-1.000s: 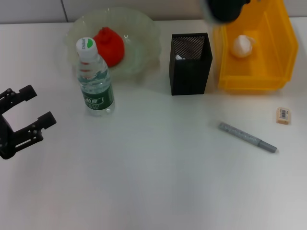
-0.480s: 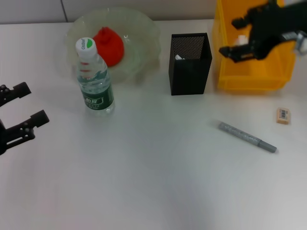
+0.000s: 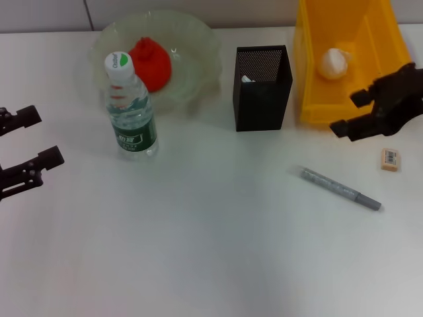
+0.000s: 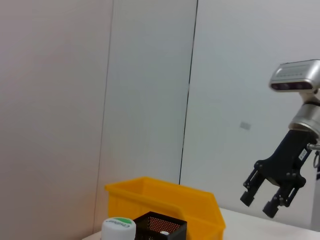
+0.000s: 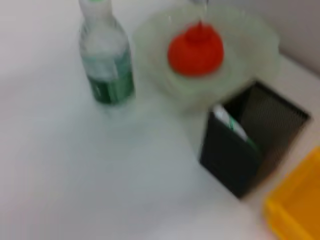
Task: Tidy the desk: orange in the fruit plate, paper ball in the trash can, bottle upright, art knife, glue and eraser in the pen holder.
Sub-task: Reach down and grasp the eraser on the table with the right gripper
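The orange [image 3: 150, 63] lies in the fruit plate [image 3: 201, 46]. In front of the plate the bottle [image 3: 131, 112] stands upright. The paper ball [image 3: 334, 63] rests inside the yellow trash can [image 3: 380, 39]. A white item shows inside the black pen holder [image 3: 262, 99]; I cannot tell what it is. The grey art knife [image 3: 340, 189] and the eraser [image 3: 390, 159] lie on the table. My right gripper [image 3: 349, 113] hangs open in front of the trash can, left of and behind the eraser. At the left edge my left gripper [image 3: 41, 137] is open and holds nothing.
The white table [image 3: 198, 251] stretches bare across the front. The right wrist view takes in the bottle [image 5: 105, 65], the orange [image 5: 195, 47], the pen holder [image 5: 250, 145] and a corner of the trash can [image 5: 297, 215]. The left wrist view catches the right gripper [image 4: 267, 205] to the right of the trash can [image 4: 165, 197].
My right gripper has come from over the trash can toward the front and now hangs before the can, uncovering the paper ball. The left gripper has barely moved.
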Motion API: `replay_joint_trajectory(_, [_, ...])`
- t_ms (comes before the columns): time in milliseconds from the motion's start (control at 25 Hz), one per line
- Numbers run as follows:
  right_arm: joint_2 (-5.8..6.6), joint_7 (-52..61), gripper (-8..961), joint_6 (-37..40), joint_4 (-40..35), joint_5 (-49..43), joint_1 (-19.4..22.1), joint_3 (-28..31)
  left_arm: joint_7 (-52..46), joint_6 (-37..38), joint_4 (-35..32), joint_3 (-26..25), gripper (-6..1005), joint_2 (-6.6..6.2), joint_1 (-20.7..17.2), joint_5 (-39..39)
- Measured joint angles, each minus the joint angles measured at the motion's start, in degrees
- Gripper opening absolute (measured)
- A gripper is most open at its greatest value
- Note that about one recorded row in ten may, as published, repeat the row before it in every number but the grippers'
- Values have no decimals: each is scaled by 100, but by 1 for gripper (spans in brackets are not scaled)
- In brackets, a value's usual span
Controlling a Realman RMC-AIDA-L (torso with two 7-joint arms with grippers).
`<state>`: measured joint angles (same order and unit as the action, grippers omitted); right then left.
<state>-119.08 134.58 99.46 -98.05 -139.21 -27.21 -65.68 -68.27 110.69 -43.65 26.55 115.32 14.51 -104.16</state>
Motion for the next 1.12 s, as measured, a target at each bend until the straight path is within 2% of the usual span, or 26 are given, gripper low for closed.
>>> replay_joint_trajectory(240, [9, 848, 652, 576, 249, -1199, -615, -187, -17, 9, -24, 25, 802, -9, -8, 1])
replay_joint_trajectory(480, [11, 1122, 651, 636, 1221, -1852, -1028, -145, -17, 7, -28, 28, 801, -22, -27, -1])
replay_joint_trajectory(760, [8, 1257, 650, 142, 2179, -2353, -1096, -5, 46, -32, -46, 35, 801, -28, -34, -8])
replay_joint_trajectory(1120, [-1, 1400, 649, -694, 2789, -2630, -960, 177, 115, -130, -47, 82, 801, 4, 10, -17])
